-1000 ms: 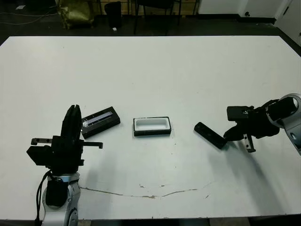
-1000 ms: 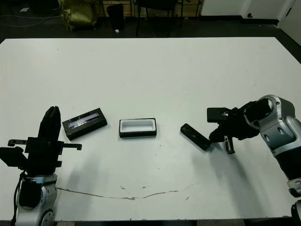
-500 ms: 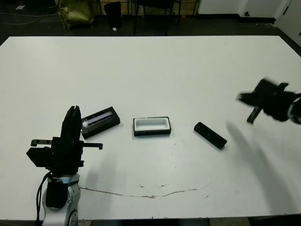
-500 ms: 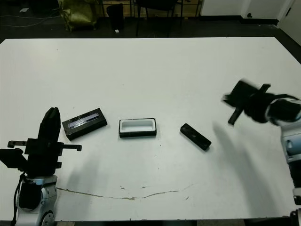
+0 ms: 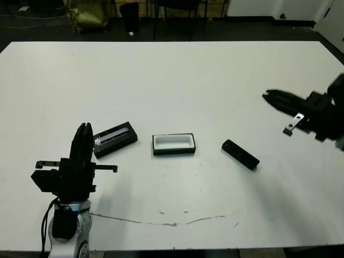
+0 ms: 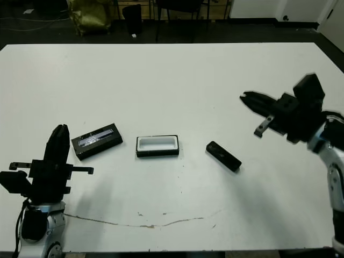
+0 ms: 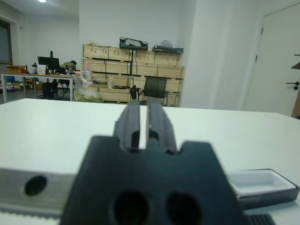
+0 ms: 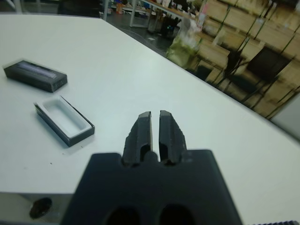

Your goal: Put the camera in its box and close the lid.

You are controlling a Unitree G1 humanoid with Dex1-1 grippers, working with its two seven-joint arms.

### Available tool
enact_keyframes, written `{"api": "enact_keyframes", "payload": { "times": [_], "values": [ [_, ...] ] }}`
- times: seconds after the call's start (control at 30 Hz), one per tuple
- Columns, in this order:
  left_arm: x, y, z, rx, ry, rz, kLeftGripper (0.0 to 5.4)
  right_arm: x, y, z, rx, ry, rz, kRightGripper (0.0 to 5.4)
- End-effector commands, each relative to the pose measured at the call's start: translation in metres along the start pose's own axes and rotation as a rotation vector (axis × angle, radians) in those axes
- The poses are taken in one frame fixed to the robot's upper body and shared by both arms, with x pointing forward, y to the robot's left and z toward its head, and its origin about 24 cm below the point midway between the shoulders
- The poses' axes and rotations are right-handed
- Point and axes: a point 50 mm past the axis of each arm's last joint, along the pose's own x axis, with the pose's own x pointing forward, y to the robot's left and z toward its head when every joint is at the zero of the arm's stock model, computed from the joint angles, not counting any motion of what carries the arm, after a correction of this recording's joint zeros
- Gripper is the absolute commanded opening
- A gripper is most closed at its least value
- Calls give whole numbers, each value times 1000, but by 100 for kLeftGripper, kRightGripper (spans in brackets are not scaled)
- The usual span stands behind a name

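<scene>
Camera (image 5: 240, 154) lies flat on the table (image 5: 172, 75), angled, just right of the box (image 5: 173, 144) and not touching it. Box is open, white inside up, empty. Lid (image 5: 114, 138) sits stripe-up to the box's left, apart from it.

Change: a second ago the right gripper (image 6: 252, 100) was down at the camera's right end. Now it's lifted up and away to the right, well clear, fingers pressed together with nothing between them. Camera hasn't shifted. My read: that was a missed or aborted pick, so step one isn't done and the approach needs redoing.

Left gripper (image 5: 82, 144) hasn't moved, parked near the lid, fingers nearly together, holding nothing.

Views: right wrist shows box and lid but not the camera. Left wrist only catches the box, edge-on. Head views alone show all three.
</scene>
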Motion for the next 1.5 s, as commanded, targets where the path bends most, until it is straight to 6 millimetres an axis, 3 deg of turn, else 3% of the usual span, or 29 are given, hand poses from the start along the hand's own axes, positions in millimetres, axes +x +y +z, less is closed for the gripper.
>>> {"api": "enact_keyframes", "payload": {
  "times": [0.03, 0.23, 0.63, 1.0, 1.5],
  "values": [
    [-4, 3, -3, 11, 39, -1, 2, -5, 15, 5, -184, 26, 5, 0],
    [-3, 4, -3, 5, 37, -10, 0, -12, 27, -1, -171, 83, 31, 32],
    [-3, 5, -3, 14, 46, -7, 0, -24, 46, -21, -146, 209, 140, 301],
    [-5, 4, -4, -1, 52, -15, 0, -20, 51, -37, -92, 360, 197, 539],
    [-4, 6, -5, -1, 50, -18, 0, -16, 64, -68, 79, 417, 217, 539]
  ]
}}
